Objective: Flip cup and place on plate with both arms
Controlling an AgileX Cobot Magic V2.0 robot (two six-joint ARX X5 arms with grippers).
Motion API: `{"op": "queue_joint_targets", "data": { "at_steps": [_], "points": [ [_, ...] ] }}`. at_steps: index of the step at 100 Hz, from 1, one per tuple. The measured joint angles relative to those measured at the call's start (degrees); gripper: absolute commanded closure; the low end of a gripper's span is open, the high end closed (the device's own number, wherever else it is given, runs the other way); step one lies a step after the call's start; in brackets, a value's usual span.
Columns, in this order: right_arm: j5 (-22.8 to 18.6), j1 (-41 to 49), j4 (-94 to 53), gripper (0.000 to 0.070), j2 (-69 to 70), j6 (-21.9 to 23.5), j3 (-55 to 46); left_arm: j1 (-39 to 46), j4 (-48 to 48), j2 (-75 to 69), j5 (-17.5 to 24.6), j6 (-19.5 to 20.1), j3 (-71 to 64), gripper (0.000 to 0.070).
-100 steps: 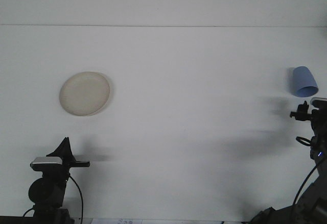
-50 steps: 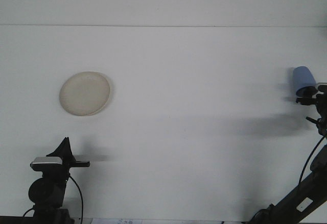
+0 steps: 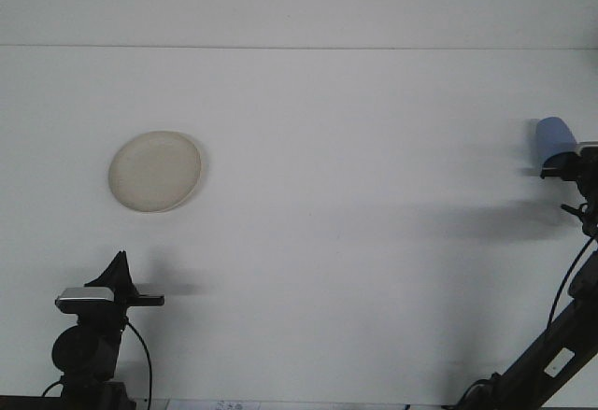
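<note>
The cup looks light, stiff and tippy, best gripped across its wall. The right gripper sits against it; whether that claw is open or closed, I cannot tell.

Our left arm sits low at the near left edge, its left gripper pointing level and parked. Our right arm extends up along the right edge; the right gripper is partly cut off by the frame.
</note>
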Motion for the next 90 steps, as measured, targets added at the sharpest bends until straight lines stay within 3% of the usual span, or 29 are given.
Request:
{"op": "queue_joint_targets", "data": {
  "at_steps": [25,53,75,90],
  "points": [
    [-2.2,0.3,-5.8,0.07,-3.1,5.8,0.0,0.0,0.0,0.0,0.0,0.0,0.0,0.0685],
    [-2.2,4.5,-20.7,0.07,-21.0,12.5,0.0,0.0,0.0,0.0,0.0,0.0,0.0,0.0685],
    [2.8,14.4,-34.8,0.07,-33.5,20.7,0.0,0.0,0.0,0.0,0.0,0.0,0.0,0.0685],
    [7.0,26.1,-50.0,0.07,-43.3,21.2,0.0,0.0,0.0,0.0,0.0,0.0,0.0,0.0685]
  ]
}}
